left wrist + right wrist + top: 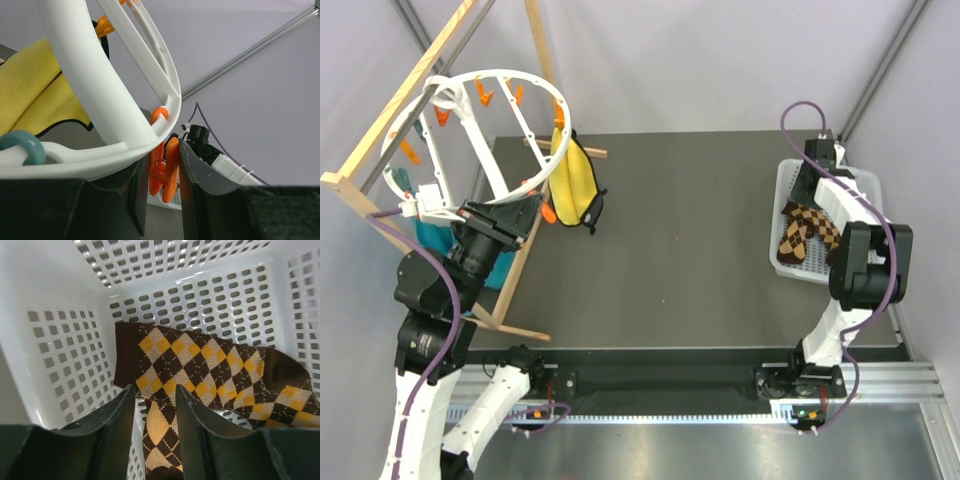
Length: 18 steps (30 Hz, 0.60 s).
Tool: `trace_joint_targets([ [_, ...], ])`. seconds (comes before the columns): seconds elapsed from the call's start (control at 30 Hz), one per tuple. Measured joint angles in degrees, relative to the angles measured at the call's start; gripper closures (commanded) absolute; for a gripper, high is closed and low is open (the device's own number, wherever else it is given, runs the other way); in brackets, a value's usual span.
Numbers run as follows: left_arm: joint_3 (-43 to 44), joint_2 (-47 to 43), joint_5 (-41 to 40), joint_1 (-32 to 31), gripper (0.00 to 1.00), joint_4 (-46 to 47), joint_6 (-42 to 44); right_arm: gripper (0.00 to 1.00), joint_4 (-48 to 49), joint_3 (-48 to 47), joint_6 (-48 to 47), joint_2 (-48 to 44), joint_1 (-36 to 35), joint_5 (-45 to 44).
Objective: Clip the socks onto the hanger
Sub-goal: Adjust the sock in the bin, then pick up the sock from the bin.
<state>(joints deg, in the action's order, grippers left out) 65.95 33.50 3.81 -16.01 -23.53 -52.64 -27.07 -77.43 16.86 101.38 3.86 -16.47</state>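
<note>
The socks (200, 365) – knitted, brown-and-tan argyle diamonds – lie crumpled in a white plastic mesh basket (65, 330) at the right edge of the dark matte surface (680, 240). The right claw (155, 390) hangs just above them, slightly parted, with nothing between its fingers.

At upper left, the hanger (85, 65) – a smooth white plastic ring with spokes – hangs tilted from a wooden frame rack (400, 97). The left claw (162, 160) is pressed in on an orange clip (172, 155) under the ring's rim. A soft yellow cloth (575, 180) dangles just beside the ring.
</note>
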Motion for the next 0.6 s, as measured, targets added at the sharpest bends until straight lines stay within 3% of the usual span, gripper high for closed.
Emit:
trace_joint_targets([
  [0.6, -0.2, 0.4, -0.3, 0.0, 1.00, 0.0, 0.0, 0.59, 1.7, -6.3, -2.0, 11.8, 0.0, 0.7],
])
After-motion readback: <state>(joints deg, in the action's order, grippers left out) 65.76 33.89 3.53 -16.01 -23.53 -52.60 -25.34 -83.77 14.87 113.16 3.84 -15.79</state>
